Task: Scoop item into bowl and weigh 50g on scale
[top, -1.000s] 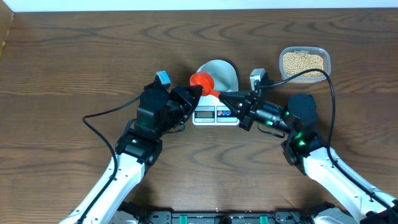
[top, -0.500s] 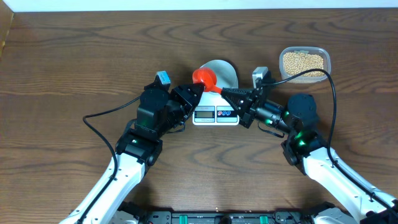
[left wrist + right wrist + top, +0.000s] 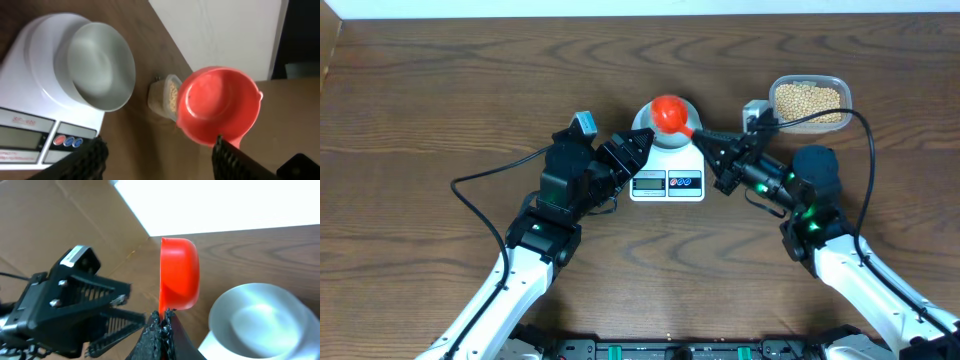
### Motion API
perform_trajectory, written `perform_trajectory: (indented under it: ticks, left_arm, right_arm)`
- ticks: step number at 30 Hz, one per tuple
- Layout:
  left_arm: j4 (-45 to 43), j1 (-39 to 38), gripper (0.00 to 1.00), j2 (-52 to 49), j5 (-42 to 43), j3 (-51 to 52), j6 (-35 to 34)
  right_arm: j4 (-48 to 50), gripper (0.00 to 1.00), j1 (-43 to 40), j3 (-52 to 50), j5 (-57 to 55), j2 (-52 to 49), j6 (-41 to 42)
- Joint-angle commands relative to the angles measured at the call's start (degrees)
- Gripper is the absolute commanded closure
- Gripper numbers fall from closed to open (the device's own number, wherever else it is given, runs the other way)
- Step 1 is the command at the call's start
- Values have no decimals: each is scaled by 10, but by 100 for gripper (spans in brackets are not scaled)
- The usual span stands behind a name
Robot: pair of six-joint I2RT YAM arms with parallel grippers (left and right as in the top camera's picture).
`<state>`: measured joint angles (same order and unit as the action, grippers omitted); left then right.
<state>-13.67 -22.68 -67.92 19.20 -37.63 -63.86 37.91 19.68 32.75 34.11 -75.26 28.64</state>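
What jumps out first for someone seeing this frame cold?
A red scoop, empty and held by its handle in the shut right gripper, hangs over the empty bowl on the scale at table centre. The left gripper stands open beside it; a tub of beans sits far right.

Straight ahead of the left end effector (image 3: pixel 638 150), whose jaws stand spread, the bowl (image 3: pixel 102 65) on the scale (image 3: pixel 667 182) blocks the low path. The red scoop (image 3: pixel 670 113) hangs over the bowl and closes the way from above. The right end effector (image 3: pixel 712 143), clamped on the scoop's handle, faces it from just beyond the bowl. To the left end effector's left, bare desk (image 3: pixel 440 100) lies open. Close on the right end effector's right stands the tub (image 3: pixel 808 98).
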Motion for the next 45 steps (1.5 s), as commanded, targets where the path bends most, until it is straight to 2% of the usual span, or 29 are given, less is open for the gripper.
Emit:
perform_trajectory:
  ticks: [1, 8, 18, 19, 20, 23, 25, 26, 27, 31, 35, 39, 42, 45]
  left_arm:
    - [13, -1, 25, 2, -31, -5, 28]
    - [58, -1, 20, 2, -69, -5, 28]
    - [104, -1, 19, 2, -68, -5, 28]
    - [109, -1, 19, 2, -68, -5, 28]
    - [112, -1, 14, 2, -68, -5, 27]
    - [114, -2, 14, 2, -56, -5, 30]
    - [102, -2, 32, 2, -50, -5, 87]
    - [95, -3, 47, 2, -48, -5, 118]
    - [91, -5, 56, 2, -46, -5, 146]
    - [99, -12, 92, 2, -47, -5, 210]
    - [150, -19, 93, 2, -48, -19, 262]
    - [249, -22, 93, -5, -52, -73, 321]
    - [315, -38, 93, -18, -88, -117, 355]
    - [344, -63, 93, -41, -119, -149, 377]
  right_arm:
    - [-4, 99, -22, 8, -10, 0, -6]
    - [-14, 99, -55, 9, -10, 0, -4]
    - [-41, 99, -79, 10, -10, 1, -4]
    - [-46, 99, -84, 10, -10, 3, -4]
    - [-50, 99, -90, 10, -10, 6, -4]
    - [-65, 99, -116, 10, -10, 25, -14]
    - [-87, 99, -146, 11, -10, 45, -26]
    - [-97, 99, -157, 12, -10, 54, -29]
    - [-108, 99, -170, 13, -10, 64, -33]
    - [-140, 99, -207, 13, -10, 101, -52]
    - [-146, 99, -221, 13, -22, 125, -62]
    - [-146, 99, -221, 13, -34, 129, -64]
    - [-146, 99, -220, 13, -33, 129, -64]
    - [-146, 99, -221, 13, -33, 129, -64]
